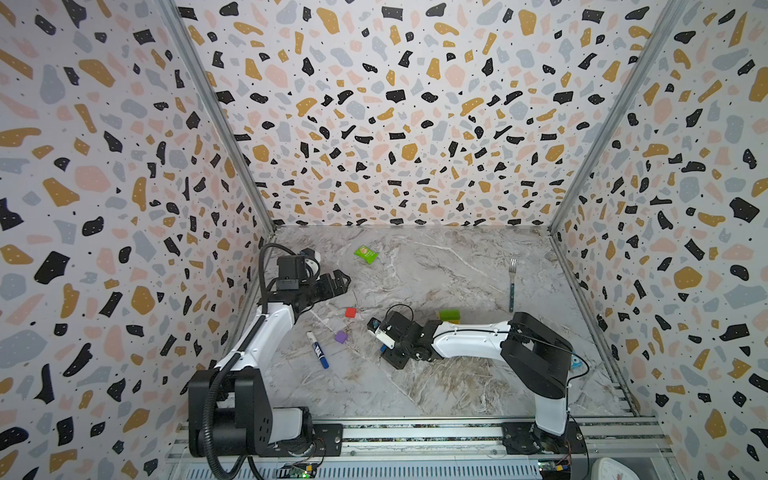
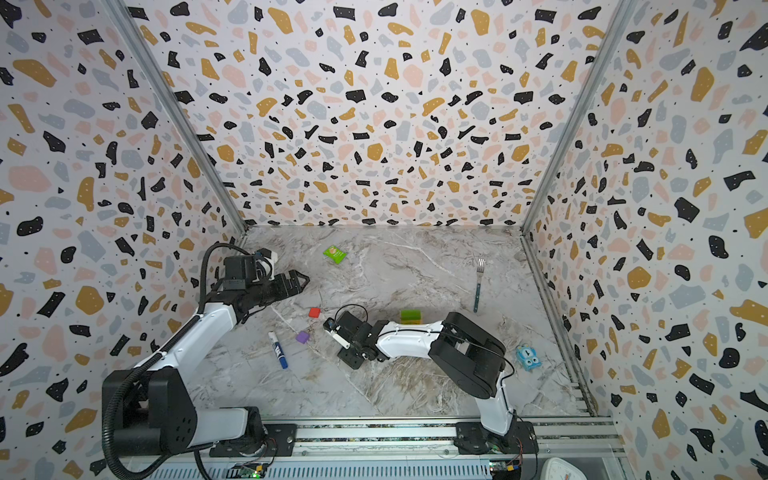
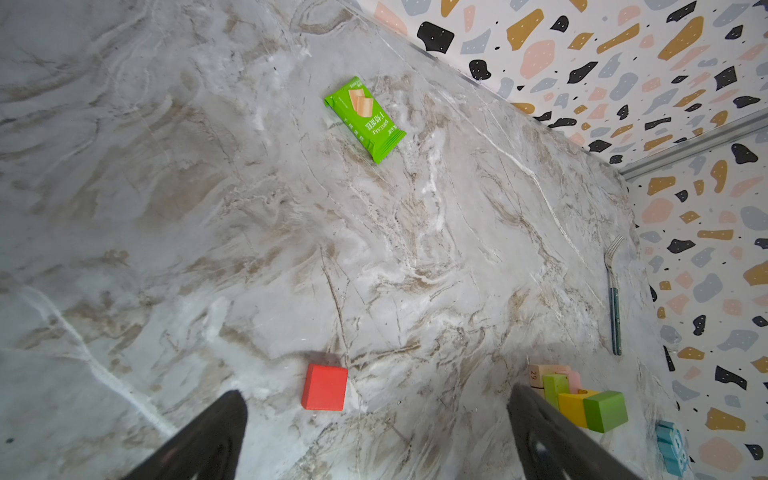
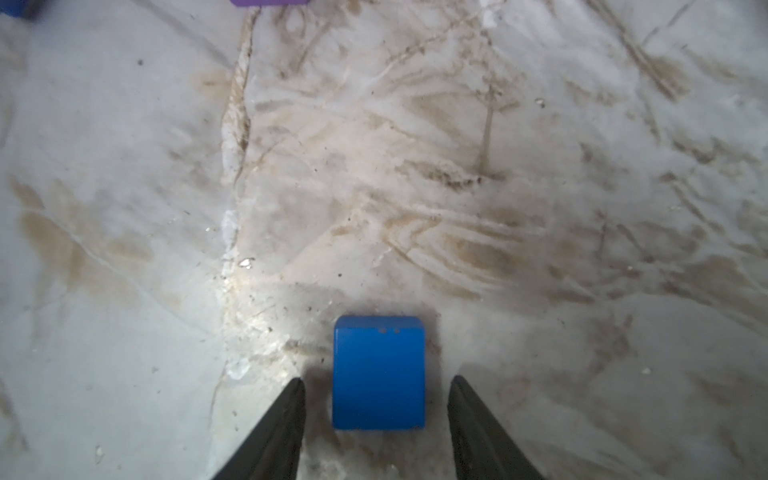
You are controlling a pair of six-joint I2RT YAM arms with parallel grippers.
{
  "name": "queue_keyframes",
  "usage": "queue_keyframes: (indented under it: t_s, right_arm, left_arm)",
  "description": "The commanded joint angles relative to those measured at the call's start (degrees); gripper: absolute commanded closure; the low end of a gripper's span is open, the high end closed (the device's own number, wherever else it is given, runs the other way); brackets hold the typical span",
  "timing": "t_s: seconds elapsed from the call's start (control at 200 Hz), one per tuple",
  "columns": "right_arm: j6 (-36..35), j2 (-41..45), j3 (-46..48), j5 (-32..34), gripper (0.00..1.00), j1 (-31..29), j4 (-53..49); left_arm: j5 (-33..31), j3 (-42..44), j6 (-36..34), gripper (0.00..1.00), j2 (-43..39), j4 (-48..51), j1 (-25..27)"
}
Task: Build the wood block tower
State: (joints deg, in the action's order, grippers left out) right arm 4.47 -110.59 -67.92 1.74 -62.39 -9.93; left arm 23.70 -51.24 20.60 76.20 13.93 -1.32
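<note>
1. At the near side of the desk, the right end effector hung low over the blue cube. Its jaws were apart, one on each side of the cube with a thin gap on both, so nothing was clamped.
2. The step in hand looked like picking up that cube. To do it well, the jaws should come down squarely along the two flat side faces, centred so both meet the wood together, and then close gently. An off-centre pinch could twist the cube or skid it across the smooth marble.
3. The blue cube lay flat on the desk. It was glossy, with slightly rounded edges and two tiny marks near one edge.
4. Just beyond it lay the purple cube, near a marker.
5. Farther out, the red cube sat alone, well apart from the tower.
6. The tower stood behind the right forearm. The left wrist view showed a stepped stack of a tan block, a pink one, a lime bar and a yellow piece, with a green block uppermost. With three cubes loose, I judged it unfinished.
7. The left end effector hovered above the desk beyond the red cube, jaws wide apart and empty.
8. Farthest off lay a fork and a packet, neither part of the build.
</note>
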Motion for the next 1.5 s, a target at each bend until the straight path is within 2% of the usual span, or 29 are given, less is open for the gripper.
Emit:
queue_keyframes:
  t_s: [0.0, 0.095, 0.381, 0.846, 1.262, 1.497]
  right_arm:
    - [2.0, 1.7, 0.6, 2.8, 0.46, 0.5, -2.6]
    - [2.9, 1.2, 0.4, 4.7, 0.48, 1.1, -2.6]
    - [4.5, 1.5, -0.3, 4.5, 0.49, 3.6, -2.2]
    - [7.9, 6.1, -1.9, 1.9, 0.5, 1.9, -3.1]
    - [24.9, 1.5, -10.1, 5.8, 0.43, 0.9, -9.5]
    - [29.5, -3.4, -15.4, 8.5, 0.38, 0.9, -15.2]
  left_arm:
    - [1.1, 0.3, 0.0, 0.01, 0.0, -1.6, -0.2]
    - [1.2, 0.4, 0.0, 0.01, -0.1, -1.5, -0.3]
    - [1.3, 0.5, 0.1, 0.01, -0.1, -1.6, -0.2]
    - [1.3, 0.5, 0.1, 0.01, -0.2, -1.6, -0.2]
    - [1.4, 0.5, 0.1, 0.01, -0.5, -1.7, -0.3]
    - [1.7, 0.6, 0.1, 0.01, -0.6, -1.9, -0.2]
